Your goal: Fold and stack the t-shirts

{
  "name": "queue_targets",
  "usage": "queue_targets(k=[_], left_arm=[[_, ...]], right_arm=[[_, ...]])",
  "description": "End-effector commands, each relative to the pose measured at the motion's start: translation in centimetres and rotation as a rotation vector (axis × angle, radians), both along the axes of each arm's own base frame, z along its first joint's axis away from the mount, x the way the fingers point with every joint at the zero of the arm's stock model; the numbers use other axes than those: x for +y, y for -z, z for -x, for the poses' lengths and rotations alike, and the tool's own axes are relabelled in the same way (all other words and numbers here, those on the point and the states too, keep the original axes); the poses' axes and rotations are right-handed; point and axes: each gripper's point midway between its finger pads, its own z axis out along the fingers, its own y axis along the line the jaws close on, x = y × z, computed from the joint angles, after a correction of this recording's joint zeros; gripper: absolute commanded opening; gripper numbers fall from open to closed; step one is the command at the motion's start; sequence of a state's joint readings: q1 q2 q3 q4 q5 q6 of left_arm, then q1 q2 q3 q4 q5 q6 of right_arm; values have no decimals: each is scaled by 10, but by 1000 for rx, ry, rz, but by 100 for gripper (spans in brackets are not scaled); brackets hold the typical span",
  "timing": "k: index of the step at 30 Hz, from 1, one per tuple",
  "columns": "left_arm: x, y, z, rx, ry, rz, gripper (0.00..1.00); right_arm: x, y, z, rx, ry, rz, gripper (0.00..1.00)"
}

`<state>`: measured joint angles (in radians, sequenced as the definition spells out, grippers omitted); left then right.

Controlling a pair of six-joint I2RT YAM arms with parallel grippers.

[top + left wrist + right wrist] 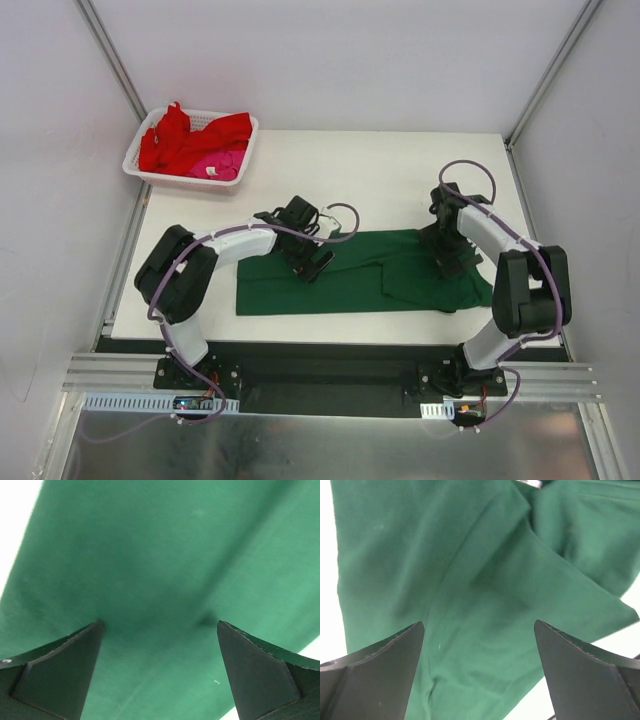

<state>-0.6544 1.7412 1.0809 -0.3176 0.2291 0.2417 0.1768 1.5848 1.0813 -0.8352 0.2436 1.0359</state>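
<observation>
Gaping over one green t-shirt [360, 278] are left gripper [312, 267] and right gripper [447, 262]; one basket [137, 171] holds more t-shirts [185, 140].

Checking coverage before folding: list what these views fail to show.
- Top view: left arm and right arm cover parts of the green shirt.
- In the basket, the red shirt hides most of the pink shirt; count unclear.
- Wrist views: too close; shirt edges cut off.

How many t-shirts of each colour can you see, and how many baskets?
Green t-shirt: 1
Red t-shirt: 1 that I can make out, all bunched up
Pink t-shirt: 1
White basket: 1
Total: 4
</observation>
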Motion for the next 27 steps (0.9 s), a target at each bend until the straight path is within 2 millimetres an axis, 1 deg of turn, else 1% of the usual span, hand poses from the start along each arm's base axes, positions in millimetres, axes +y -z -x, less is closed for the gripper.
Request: queue_targets(k=[1, 2, 3, 5, 6, 7, 8, 9, 10, 11, 12, 13, 14, 15, 16, 17, 19, 20, 21, 22, 23, 24, 26, 27], left_arm=[[15, 13, -14, -32, -127, -96, 99], [15, 13, -14, -20, -177, -92, 99], [14, 11, -15, -6, -210, -89, 99], [11, 14, -9, 35, -271, -86, 99], [9, 17, -5, 61, -315, -83, 99], [7, 20, 0, 87, -351, -79, 99], [7, 23, 1, 78, -367, -96, 99], [5, 26, 9, 76, -370, -118, 99], [2, 29, 16, 89, -390, -128, 99], [3, 31, 19, 85, -411, -148, 99], [-2, 31, 26, 75, -417, -161, 99], [-4, 31, 32, 91, -433, -168, 99], [-10, 29, 37, 111, -487, -150, 99], [-16, 27, 42, 121, -500, -137, 99], [-25, 23, 49, 136, -537, -116, 99], [-31, 20, 52, 144, -550, -103, 99], [-46, 13, 53, 167, -600, -59, 99], [-51, 10, 54, 175, -615, -46, 99], [-57, 5, 52, 179, -631, -25, 99], [-62, 3, 55, 200, -651, -9, 99], [-65, 1, 55, 207, -665, 0, 99], [-68, 0, 57, 215, -682, 3, 99], [-76, -3, 63, 248, -739, 21, 99], [-76, -3, 65, 260, -766, 15, 99]], right_arm=[[6, 14, -25, 1, -65, 6, 96], [7, 16, -30, 5, -74, 8, 96], [11, 22, -41, 23, -89, 2, 96], [16, 27, -50, 46, -111, -16, 96], [22, 26, -60, 35, -117, -42, 96], [24, 38, -62, 62, -118, -50, 96], [26, 40, -66, 61, -123, -56, 96], [28, 42, -70, 59, -132, -64, 96], [27, 43, -83, 45, -134, -57, 96], [27, 42, -88, 40, -164, -51, 96], [27, 40, -96, 24, -182, -45, 96], [28, 32, -111, -10, -188, -46, 96], [30, 36, -119, -11, -203, -51, 96], [35, 35, -126, -18, -234, -71, 96], [39, 24, -145, -67, -254, -79, 96], [43, 33, -154, -64, -276, -85, 96], [56, 35, -172, -89, -350, -120, 96], [65, 23, -194, -150, -382, -134, 96], [77, 38, -200, -138, -418, -171, 96], [87, 39, -208, -150, -461, -209, 96], [95, 29, -222, -189, -479, -220, 96], [104, 46, -223, -165, -502, -238, 96], [111, 49, -230, -173, -544, -239, 96], [117, 46, -236, -192, -566, -241, 96]])
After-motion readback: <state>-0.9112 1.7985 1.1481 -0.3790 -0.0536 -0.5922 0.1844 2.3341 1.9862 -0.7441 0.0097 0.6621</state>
